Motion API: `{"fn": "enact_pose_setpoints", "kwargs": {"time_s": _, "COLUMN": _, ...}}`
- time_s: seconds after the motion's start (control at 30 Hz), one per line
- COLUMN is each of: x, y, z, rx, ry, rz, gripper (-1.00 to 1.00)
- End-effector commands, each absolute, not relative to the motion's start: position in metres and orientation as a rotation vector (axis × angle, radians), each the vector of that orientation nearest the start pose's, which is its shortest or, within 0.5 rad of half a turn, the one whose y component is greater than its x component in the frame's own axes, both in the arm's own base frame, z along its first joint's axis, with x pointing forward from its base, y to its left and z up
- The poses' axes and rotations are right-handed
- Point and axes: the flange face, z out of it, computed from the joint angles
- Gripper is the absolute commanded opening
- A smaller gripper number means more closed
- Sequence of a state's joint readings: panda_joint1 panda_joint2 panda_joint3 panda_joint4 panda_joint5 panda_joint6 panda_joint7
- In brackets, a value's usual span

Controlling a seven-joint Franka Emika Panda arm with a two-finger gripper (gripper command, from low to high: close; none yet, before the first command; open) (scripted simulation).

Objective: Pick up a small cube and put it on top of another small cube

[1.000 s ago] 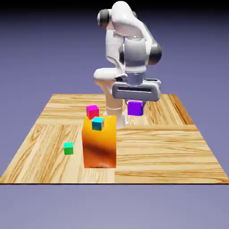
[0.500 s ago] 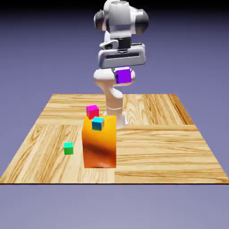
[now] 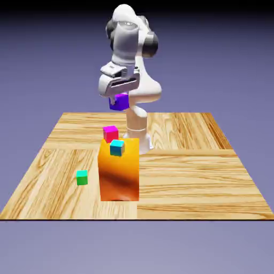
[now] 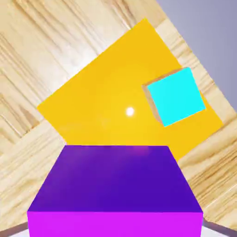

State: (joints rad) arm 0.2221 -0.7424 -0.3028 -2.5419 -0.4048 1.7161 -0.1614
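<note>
The claw (image 3: 119, 95) grips the small purple cube (image 3: 119, 101), held high above the counter (image 3: 187, 171). Below the claw stands the tall orange block (image 4: 115, 106), with a cyan cube (image 4: 176, 96) on its top.

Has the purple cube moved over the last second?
Yes. The purple cube has risen and shifted toward the exterior view's left, now above the orange block.
</note>
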Motion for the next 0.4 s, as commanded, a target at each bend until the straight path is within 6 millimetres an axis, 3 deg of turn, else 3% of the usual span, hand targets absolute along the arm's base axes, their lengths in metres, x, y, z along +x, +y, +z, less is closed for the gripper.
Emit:
{"fn": "enact_pose_setpoints", "kwargs": {"time_s": 0.0, "x": 0.320, "y": -0.075, "z": 0.484, "rx": -3.294, "ry": -0.492, "rz": 0.215, "gripper": -1.00}}
{"fn": "enact_pose_setpoints", "kwargs": {"time_s": 0.03, "x": 0.318, "y": -0.078, "z": 0.471, "rx": -3.301, "ry": -0.575, "rz": 0.257, "gripper": -1.00}}
{"fn": "enact_pose_setpoints", "kwargs": {"time_s": 0.1, "x": 0.317, "y": -0.078, "z": 0.470, "rx": -3.301, "ry": -0.581, "rz": 0.261, "gripper": -1.00}}
{"fn": "enact_pose_setpoints", "kwargs": {"time_s": 0.23, "x": 0.312, "y": -0.090, "z": 0.405, "rx": -3.302, "ry": -0.581, "rz": 0.261, "gripper": -1.00}}
{"fn": "enact_pose_setpoints", "kwargs": {"time_s": 0.27, "x": 0.312, "y": -0.090, "z": 0.402, "rx": -3.301, "ry": -0.581, "rz": 0.261, "gripper": -1.00}}
{"fn": "enact_pose_setpoints", "kwargs": {"time_s": 0.3, "x": 0.312, "y": -0.090, "z": 0.402, "rx": -3.301, "ry": -0.581, "rz": 0.261, "gripper": 1.00}}
{"fn": "enact_pose_setpoints", "kwargs": {"time_s": 0.33, "x": 0.312, "y": -0.090, "z": 0.402, "rx": -3.301, "ry": -0.581, "rz": 0.261, "gripper": 1.00}}
{"fn": "enact_pose_setpoints", "kwargs": {"time_s": 0.37, "x": 0.314, "y": -0.088, "z": 0.418, "rx": -3.304, "ry": -0.579, "rz": 0.262, "gripper": 1.00}}
